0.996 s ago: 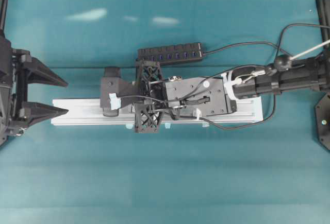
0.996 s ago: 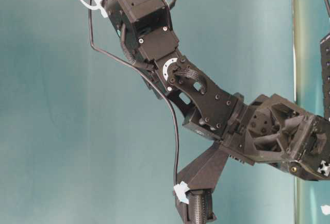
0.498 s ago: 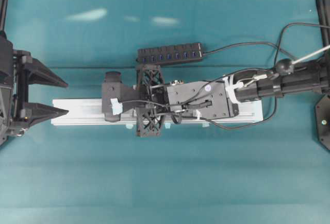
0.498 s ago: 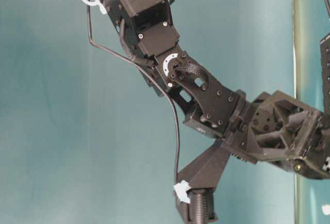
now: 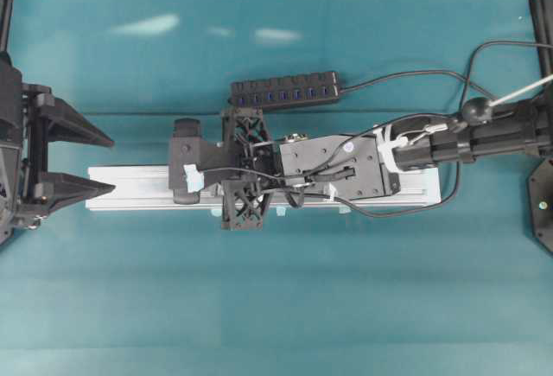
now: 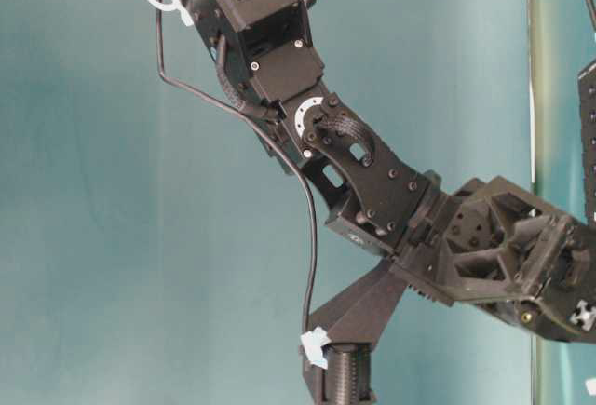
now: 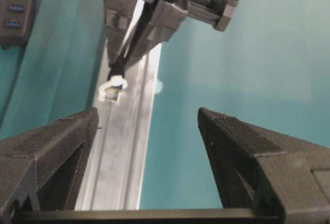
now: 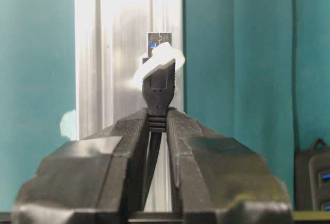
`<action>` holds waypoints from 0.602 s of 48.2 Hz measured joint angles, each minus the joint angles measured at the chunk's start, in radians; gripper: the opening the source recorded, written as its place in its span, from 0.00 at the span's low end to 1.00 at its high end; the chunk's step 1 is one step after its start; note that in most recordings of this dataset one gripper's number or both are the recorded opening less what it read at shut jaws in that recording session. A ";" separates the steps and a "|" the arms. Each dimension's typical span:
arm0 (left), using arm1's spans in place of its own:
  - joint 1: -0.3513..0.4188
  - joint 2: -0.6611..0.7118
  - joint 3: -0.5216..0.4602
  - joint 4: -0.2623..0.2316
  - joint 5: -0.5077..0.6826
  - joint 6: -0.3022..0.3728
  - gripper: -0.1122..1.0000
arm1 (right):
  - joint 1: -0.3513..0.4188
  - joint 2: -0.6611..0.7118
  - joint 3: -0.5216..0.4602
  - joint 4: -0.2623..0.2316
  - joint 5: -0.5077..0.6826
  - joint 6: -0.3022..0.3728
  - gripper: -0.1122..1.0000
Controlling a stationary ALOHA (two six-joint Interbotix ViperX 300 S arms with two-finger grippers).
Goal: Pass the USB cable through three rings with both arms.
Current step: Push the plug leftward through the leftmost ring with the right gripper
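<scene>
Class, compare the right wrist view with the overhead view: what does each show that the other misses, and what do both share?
Only the right wrist view shows the right claw shut on the USB cable, its plug poking through a whitish ring. Only the overhead view shows the left claw open at the rail's end, and the whole hub. Both show the aluminium rail.

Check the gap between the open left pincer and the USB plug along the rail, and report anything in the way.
Nothing visible blocks it. In the left wrist view, the bare rail runs from the open left pincer to the USB plug, which sits in a whitish ring, held by the right pincer.
</scene>
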 measured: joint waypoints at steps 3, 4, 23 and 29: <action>-0.002 0.000 0.000 0.000 -0.002 0.000 0.87 | -0.003 0.002 -0.002 -0.002 -0.006 0.000 0.05; 0.000 0.000 0.000 0.000 -0.002 0.000 0.87 | -0.003 0.003 -0.003 -0.002 -0.008 0.000 0.05; 0.000 0.000 0.000 -0.002 -0.002 0.000 0.87 | -0.005 0.021 -0.008 0.003 -0.032 0.000 0.05; 0.000 0.000 0.000 -0.002 -0.002 0.000 0.87 | -0.005 0.021 -0.008 0.003 -0.063 0.000 0.05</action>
